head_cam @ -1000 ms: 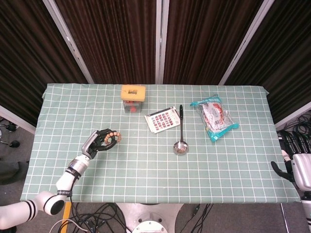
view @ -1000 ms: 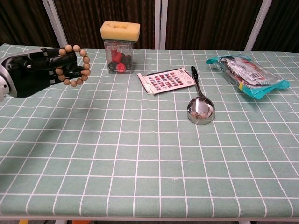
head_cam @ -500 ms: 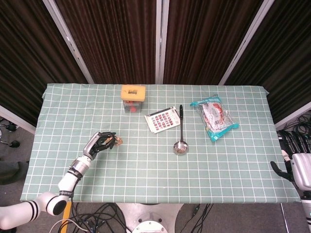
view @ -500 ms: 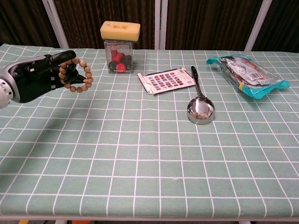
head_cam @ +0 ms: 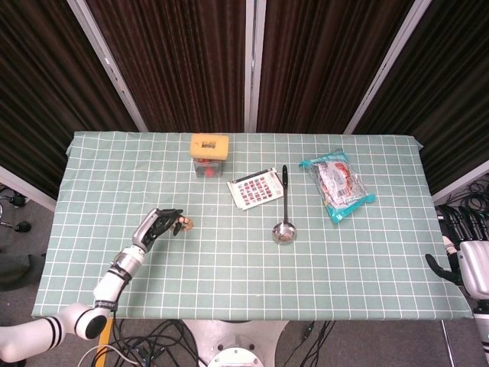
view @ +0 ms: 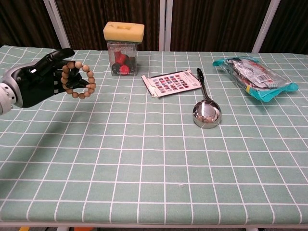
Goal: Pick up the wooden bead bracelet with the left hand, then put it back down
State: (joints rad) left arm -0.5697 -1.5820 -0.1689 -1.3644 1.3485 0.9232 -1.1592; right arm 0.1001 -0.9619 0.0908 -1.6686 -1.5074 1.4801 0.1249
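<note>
left hand gripping wooden bead bracelet, right hand idle

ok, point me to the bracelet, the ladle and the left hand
wooden bead bracelet point(view: 78, 80), chest view, on the beads at the loop's lower right.
ladle point(view: 207, 114), chest view, on the shiny bowl.
left hand point(view: 37, 83), chest view, on the black back of the hand.

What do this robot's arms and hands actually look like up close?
The left hand is black and shaped like a human hand, on a silvery wrist. Its left arm is white and rounded, with black bands at the joints. The right hand, at the picture's edge, has dark fingers on a pale grey palm.
</note>
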